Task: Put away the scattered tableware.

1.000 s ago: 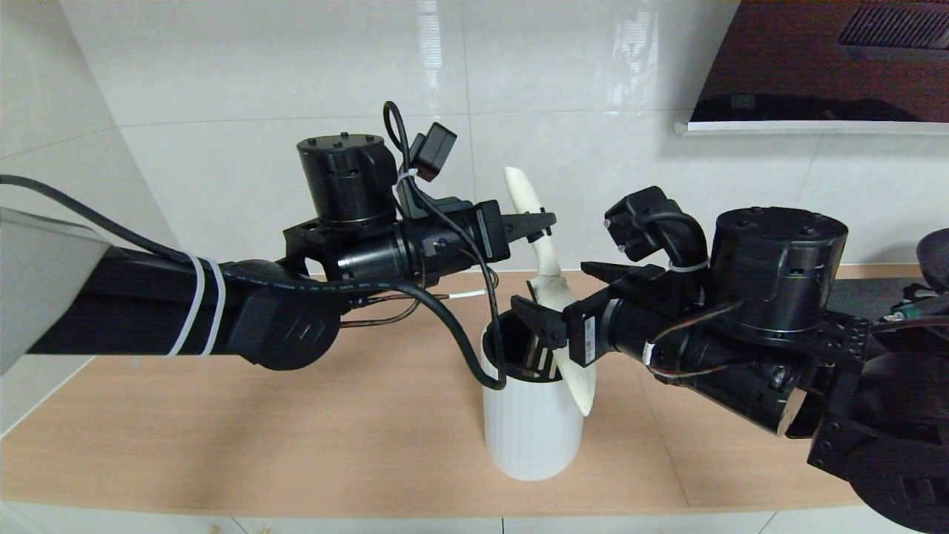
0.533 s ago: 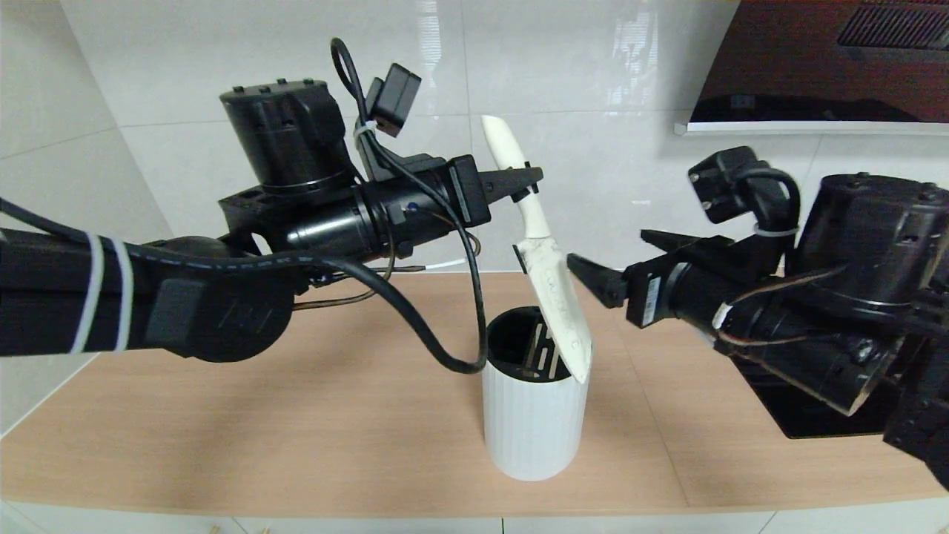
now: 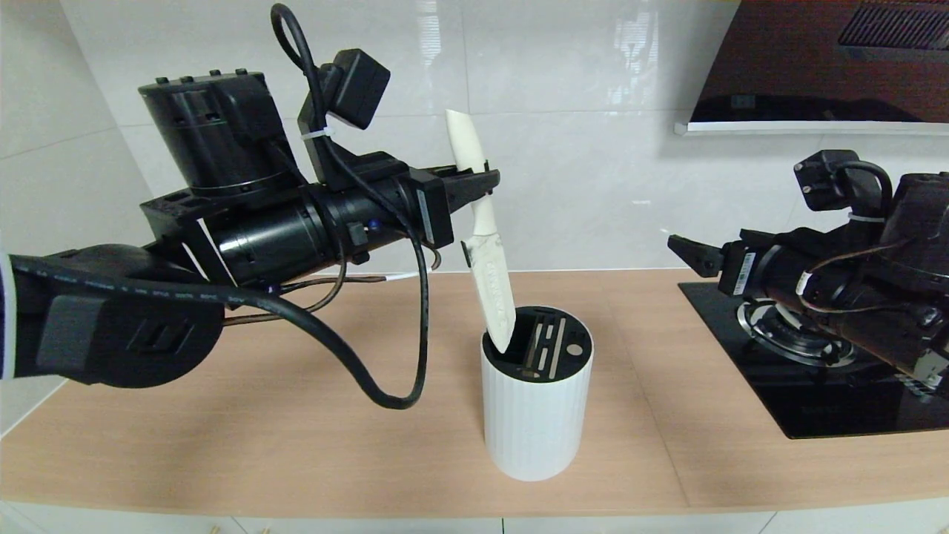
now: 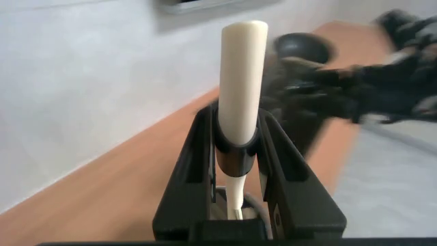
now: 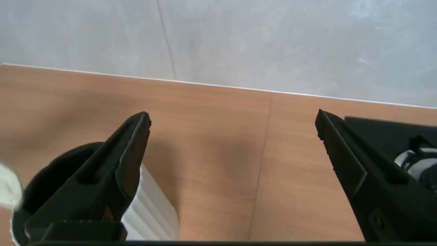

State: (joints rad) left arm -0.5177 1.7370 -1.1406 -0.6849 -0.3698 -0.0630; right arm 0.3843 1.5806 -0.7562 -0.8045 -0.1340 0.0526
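Head view: left gripper (image 3: 480,187) fingers pinch the handle of the white knife (image 3: 495,285). The blade hangs below the fingers, tip at the black slotted top of the white knife holder (image 3: 534,423). Right gripper (image 3: 689,251) fingers (image 5: 128,149) are spread wide and hold nothing, well apart from the holder, over the cooktop (image 3: 815,393).

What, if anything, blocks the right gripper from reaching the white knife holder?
Likely reachable, yes: the right gripper, open, sits apart above the stove with bare counter toward the holder. Only the knife held by the left gripper hangs over its left rim.
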